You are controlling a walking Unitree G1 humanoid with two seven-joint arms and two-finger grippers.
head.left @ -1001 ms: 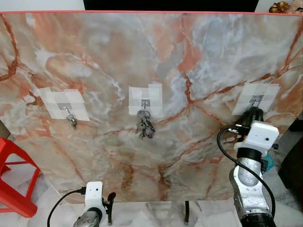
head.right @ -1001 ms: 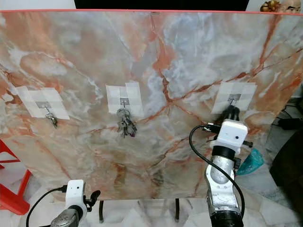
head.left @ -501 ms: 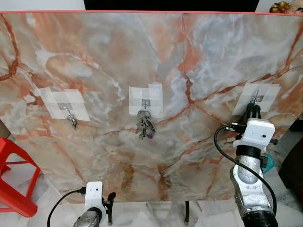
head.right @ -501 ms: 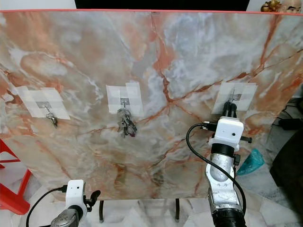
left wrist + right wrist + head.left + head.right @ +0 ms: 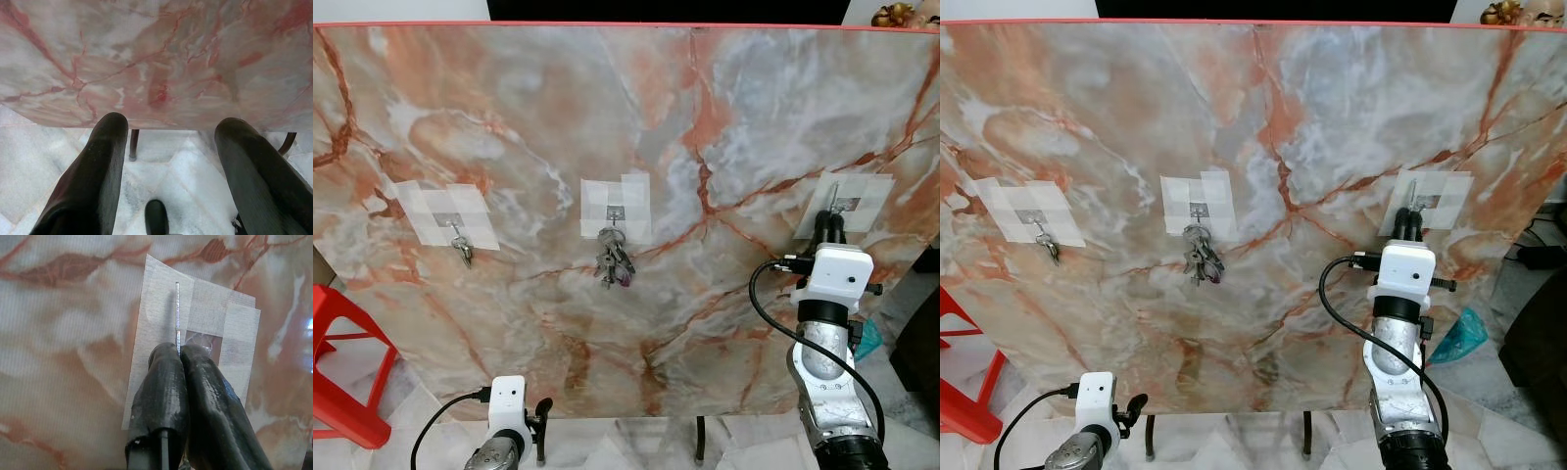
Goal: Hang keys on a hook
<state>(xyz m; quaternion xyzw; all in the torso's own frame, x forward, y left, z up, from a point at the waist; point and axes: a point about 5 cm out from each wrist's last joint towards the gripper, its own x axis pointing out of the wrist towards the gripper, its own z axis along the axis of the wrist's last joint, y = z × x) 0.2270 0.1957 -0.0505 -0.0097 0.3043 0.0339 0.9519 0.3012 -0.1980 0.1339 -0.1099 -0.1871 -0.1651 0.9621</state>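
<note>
A marble-patterned board stands upright before me with three taped hooks. The left hook carries a single small key. From the middle hook hangs a key bunch. My right gripper is raised at the right hook, shut on a thin metal key that sticks up from its fingertips over the white tape. The hook itself is partly hidden behind the fingers. Low by the board's bottom edge, my left gripper is open and holds nothing.
A red plastic stool stands at the left of the board. Thin dark legs hold the board above a pale marble floor. A teal object and dark furniture sit at the right.
My right gripper has shifted slightly left off the right hook's plate; the key's blade now shows above the fingertips. The left arm has not moved.
</note>
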